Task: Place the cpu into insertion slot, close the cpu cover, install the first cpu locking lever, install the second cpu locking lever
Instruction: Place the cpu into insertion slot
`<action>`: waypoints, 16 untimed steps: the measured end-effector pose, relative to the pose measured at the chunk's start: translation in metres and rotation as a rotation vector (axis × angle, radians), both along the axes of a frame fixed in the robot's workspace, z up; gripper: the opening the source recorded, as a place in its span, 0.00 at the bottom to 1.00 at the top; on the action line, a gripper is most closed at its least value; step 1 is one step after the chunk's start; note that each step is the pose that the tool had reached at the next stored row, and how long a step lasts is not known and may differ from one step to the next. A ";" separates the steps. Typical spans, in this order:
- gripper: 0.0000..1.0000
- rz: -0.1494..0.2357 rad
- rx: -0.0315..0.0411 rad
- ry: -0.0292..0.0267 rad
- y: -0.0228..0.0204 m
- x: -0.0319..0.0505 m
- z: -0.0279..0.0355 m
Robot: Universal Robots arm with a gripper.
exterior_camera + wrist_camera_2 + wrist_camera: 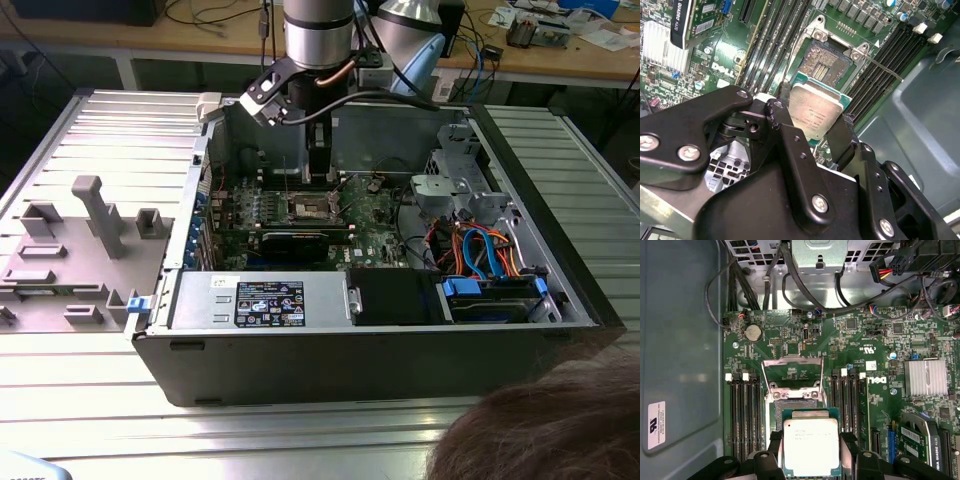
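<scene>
Your gripper (809, 127) pinches the cpu (811, 442) by its edges, above the open insertion slot (792, 407), and I'd say any tilt or offset risks bending the socket contacts.

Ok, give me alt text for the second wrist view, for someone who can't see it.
The gripper holds the cpu, silver top showing, between its black fingers, just short of the open insertion slot on a green circuit board. Long black memory slots flank the slot.
</scene>
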State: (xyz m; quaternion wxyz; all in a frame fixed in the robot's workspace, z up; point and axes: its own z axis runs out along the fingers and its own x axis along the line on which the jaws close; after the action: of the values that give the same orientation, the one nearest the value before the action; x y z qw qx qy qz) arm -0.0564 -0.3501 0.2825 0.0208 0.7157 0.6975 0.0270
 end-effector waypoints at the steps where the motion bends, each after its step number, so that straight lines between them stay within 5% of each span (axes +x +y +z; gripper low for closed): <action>1: 0.55 0.000 0.0000 0.0000 0.0000 -0.0001 -0.0003; 16: 0.55 0.000 -0.0001 0.0000 0.0000 -0.0015 -0.0033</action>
State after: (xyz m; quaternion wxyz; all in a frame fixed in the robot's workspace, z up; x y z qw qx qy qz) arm -0.0578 -0.3501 0.2792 0.0208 0.7158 0.6975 0.0269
